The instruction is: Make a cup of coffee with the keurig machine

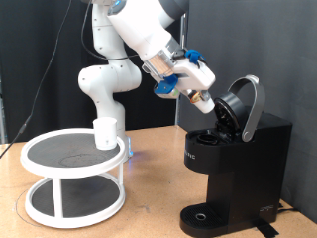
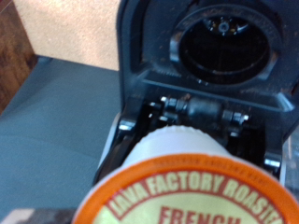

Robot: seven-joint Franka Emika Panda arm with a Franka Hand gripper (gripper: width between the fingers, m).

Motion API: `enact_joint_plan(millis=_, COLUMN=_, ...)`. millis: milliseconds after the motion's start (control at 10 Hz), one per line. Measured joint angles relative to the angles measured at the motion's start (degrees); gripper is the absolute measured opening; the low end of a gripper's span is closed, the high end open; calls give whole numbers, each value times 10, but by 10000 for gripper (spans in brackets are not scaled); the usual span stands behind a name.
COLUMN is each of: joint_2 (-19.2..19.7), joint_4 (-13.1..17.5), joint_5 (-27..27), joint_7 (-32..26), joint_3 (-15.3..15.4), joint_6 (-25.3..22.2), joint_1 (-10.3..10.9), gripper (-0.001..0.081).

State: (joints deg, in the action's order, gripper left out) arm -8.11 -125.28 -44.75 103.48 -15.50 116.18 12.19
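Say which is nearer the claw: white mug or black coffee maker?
The black boxy coffee maker, lid raised: the gripper is at its open top. The white ceramic mug stands apart.

Behind everything we see a dark curtain (image 1: pixel 45 50) hanging in soft folds, filling the backdrop from nine o'clock round to three o'clock. A thin cable (image 1: pixel 67 45) runs down across it at about ten o'clock. Below it we find a light wooden tabletop (image 1: pixel 149 203) with a speckled grain, spreading across the lower half. At about eight o'clock on it stands a round white two-tier stand (image 1: pixel 72 171) with a dark top surface. The light is even and rather soft. In the wrist view we see the same tan tabletop (image 2: pixel 65 33) at about ten o'clock.
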Motion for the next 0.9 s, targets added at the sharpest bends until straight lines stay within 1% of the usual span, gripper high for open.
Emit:
enact_joint_plan(millis=300, joint_2=4, joint_4=-25, joint_5=13, joint_7=0, joint_3=20, joint_6=39, joint_1=0, gripper=385)
enact_joint_plan(millis=600, joint_2=10, joint_4=-45, joint_5=16, joint_7=0, joint_3=35, joint_6=63, joint_1=0, gripper=385)
enact_joint_plan(millis=900, joint_2=18, joint_4=-55, joint_5=16, joint_7=0, joint_3=42, joint_6=83, joint_1=0, gripper=385)
